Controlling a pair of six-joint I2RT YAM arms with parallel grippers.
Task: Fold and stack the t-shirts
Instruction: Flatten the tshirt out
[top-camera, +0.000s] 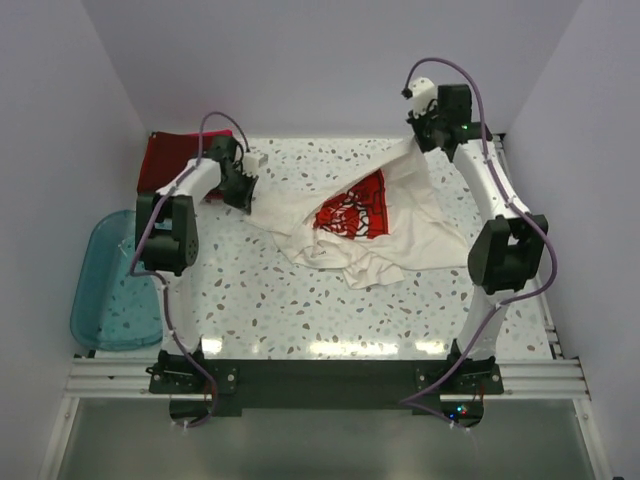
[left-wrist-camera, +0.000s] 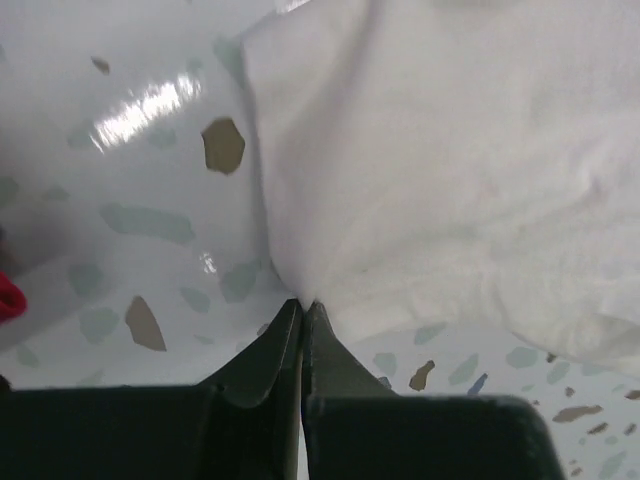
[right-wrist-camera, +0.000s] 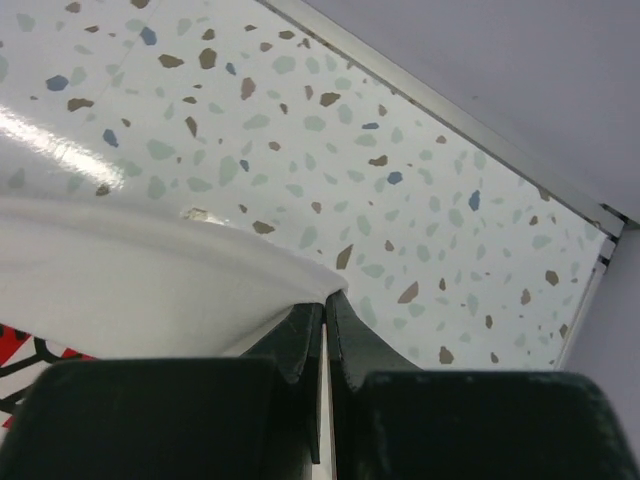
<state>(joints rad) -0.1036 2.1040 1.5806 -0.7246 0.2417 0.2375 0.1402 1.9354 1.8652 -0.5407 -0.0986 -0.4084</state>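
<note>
A cream-white t-shirt (top-camera: 400, 225) with a red print panel (top-camera: 352, 212) lies crumpled across the middle of the speckled table. My left gripper (top-camera: 246, 196) is shut on its left edge; the white cloth (left-wrist-camera: 440, 160) runs into the closed tips (left-wrist-camera: 303, 304). My right gripper (top-camera: 428, 138) is shut on the shirt's far right corner and holds it lifted, the cloth (right-wrist-camera: 150, 290) stretched from the closed tips (right-wrist-camera: 326, 297). A dark red shirt (top-camera: 170, 158) lies folded at the far left, partly behind my left arm. No pink shirt shows.
A translucent teal plastic tub (top-camera: 112, 290) sits on the table at its left edge. White walls close the back and both sides. The table's metal back-right edge (right-wrist-camera: 470, 130) runs close behind my right gripper. Bare speckled tabletop (top-camera: 300, 310) lies in front of the shirt.
</note>
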